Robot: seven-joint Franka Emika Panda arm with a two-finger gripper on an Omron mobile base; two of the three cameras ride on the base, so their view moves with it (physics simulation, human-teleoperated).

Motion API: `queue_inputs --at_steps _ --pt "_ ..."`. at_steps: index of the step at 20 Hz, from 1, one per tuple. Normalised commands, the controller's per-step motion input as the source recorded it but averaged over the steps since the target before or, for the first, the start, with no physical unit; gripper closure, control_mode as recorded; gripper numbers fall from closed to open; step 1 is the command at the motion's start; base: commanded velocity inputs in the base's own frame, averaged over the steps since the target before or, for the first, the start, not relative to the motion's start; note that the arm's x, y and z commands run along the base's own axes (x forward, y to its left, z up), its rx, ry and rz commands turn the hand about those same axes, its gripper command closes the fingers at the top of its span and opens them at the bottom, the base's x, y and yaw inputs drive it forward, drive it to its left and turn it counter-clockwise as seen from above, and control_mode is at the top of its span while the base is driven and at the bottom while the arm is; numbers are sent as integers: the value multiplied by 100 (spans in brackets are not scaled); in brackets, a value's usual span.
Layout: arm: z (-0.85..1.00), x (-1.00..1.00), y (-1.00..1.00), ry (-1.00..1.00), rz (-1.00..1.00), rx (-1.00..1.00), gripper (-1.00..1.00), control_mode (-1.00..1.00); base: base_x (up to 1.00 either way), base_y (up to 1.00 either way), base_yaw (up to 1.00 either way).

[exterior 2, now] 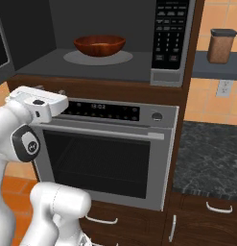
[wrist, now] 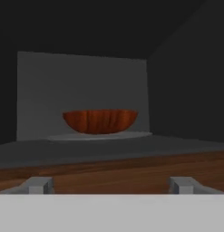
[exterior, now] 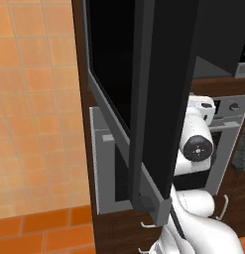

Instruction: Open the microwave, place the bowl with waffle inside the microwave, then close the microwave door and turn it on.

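The microwave (exterior 2: 105,43) stands open in the upper part of the right base view. Inside it, the reddish-brown bowl (exterior 2: 100,45) sits on the pale round turntable plate (exterior 2: 72,58), near the middle of the dark cavity. Whether a waffle lies in the bowl cannot be told from these views. The control panel (exterior 2: 168,33) with its rows of buttons is at the right side of the cavity.

In the left base view the microwave door (exterior: 158,99) is swung out toward the camera and covers the centre of the frame, seen almost from its edge.

Below the microwave, in the centre of the right base view, is the silver oven (exterior 2: 103,153) with a display strip and a round knob (exterior 2: 157,116). A brown jar (exterior 2: 221,45) stands on a shelf at the upper right.

In the hand view the gripper (wrist: 109,185) has its two finger tips (wrist: 37,185) far apart at the bottom edge, wide and holding nothing. The bowl (wrist: 100,120) is straight ahead of it, in the centre of the frame and well apart from the tips.
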Motion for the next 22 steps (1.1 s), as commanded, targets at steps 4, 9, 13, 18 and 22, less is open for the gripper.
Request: queue_inputs --at_steps 4,9,13,18,22 --pt "-14 -3 50 -10 -7 2 -100 -100 0 0 0" --pt "-38 0 26 -5 -3 0 -100 -100 0 0 0" --pt "-44 -2 8 -1 0 0 -100 -100 0 0 0" --pt "-55 1 4 -13 0 0 -100 -100 0 0 0" --pt "-51 37 2 -21 3 0 -100 -100 0 0 0"
